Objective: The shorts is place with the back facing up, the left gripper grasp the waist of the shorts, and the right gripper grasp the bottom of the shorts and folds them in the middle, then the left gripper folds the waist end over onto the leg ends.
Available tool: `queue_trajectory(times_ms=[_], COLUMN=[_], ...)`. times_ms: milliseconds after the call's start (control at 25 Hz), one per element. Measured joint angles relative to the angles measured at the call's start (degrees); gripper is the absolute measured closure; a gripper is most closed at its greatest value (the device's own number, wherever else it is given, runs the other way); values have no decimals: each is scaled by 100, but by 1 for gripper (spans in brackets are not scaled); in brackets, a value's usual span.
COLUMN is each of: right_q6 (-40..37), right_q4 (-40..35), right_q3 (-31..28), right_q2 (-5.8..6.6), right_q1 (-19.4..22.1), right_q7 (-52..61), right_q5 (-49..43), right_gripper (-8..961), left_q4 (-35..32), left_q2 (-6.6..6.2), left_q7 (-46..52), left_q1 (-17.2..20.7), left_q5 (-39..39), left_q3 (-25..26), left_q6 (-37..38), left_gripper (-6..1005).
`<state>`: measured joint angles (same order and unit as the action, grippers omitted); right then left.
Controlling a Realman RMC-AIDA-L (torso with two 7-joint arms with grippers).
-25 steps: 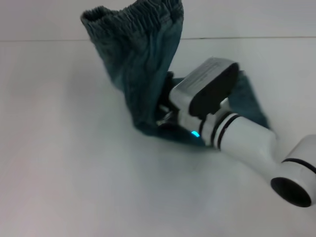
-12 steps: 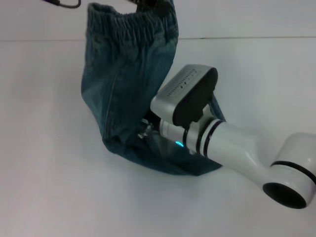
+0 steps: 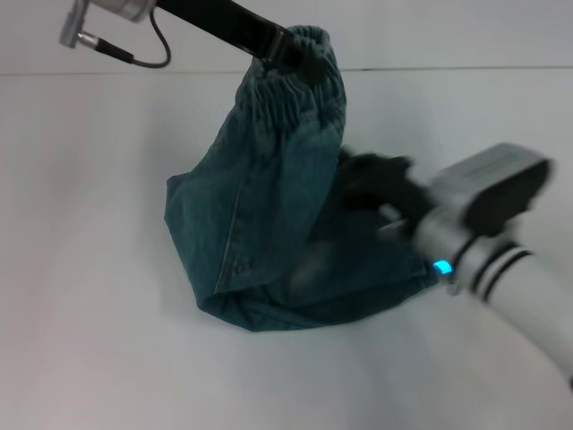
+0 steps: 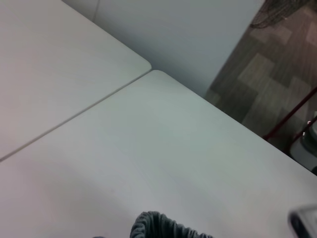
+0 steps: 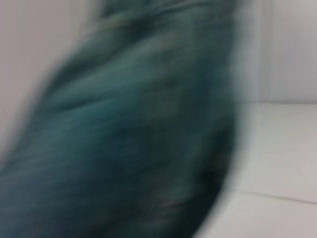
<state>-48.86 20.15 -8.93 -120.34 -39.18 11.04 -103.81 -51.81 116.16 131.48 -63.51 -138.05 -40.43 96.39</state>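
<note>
The blue-green denim shorts (image 3: 269,215) hang from their gathered waist (image 3: 309,76) down to the white table (image 3: 89,296), where the lower part lies bunched in a fold. My left gripper (image 3: 291,49) is shut on the waist, high at the back, reaching in from the upper left. The waist's puckered edge (image 4: 166,229) also shows in the left wrist view. My right gripper (image 3: 372,179) is right beside the hanging cloth on its right side, low over the table. Blurred denim (image 5: 129,134) fills the right wrist view. I cannot make out the leg ends.
The table has a seam (image 4: 74,116) across it, and its far edge (image 4: 237,124) drops off to a carpeted floor (image 4: 277,59). A cable (image 3: 152,54) loops under my left arm. White table surface lies to the left and front of the shorts.
My left gripper has carried the waist to the right and its arm has come into view. The right arm has drawn back to the right from the fold. The lower cloth has spread wider.
</note>
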Motion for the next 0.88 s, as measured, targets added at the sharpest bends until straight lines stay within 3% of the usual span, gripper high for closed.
queue_trajectory(times_ms=[160, 360, 600, 720, 880], right_q6=[-769, -1526, -1941, -1948, -1948], right_q4=[-789, -1770, -2119, -2105, -2078], right_q3=[-435, -985, -1180, -1148, -1058], right_q2=[14, 38, 54, 55, 54], right_q1=[285, 314, 337, 357, 406], right_q7=[982, 2338, 2880, 2890, 2895], right_q5=[11, 23, 26, -6, -27], right_gripper=[954, 955, 955, 954, 954], left_q4=[38, 415, 972, 1110, 1184], left_q2=[212, 506, 751, 810, 794], left_q7=[-171, -663, -776, -776, -806], left_q1=[16, 33, 91, 219, 404], left_q5=[0, 0, 4, 223, 616], left_q3=[-12, -231, -824, -1206, -1441], left_q6=[-108, -408, -1084, -1528, -1846], left_gripper=[910, 903, 877, 864, 690])
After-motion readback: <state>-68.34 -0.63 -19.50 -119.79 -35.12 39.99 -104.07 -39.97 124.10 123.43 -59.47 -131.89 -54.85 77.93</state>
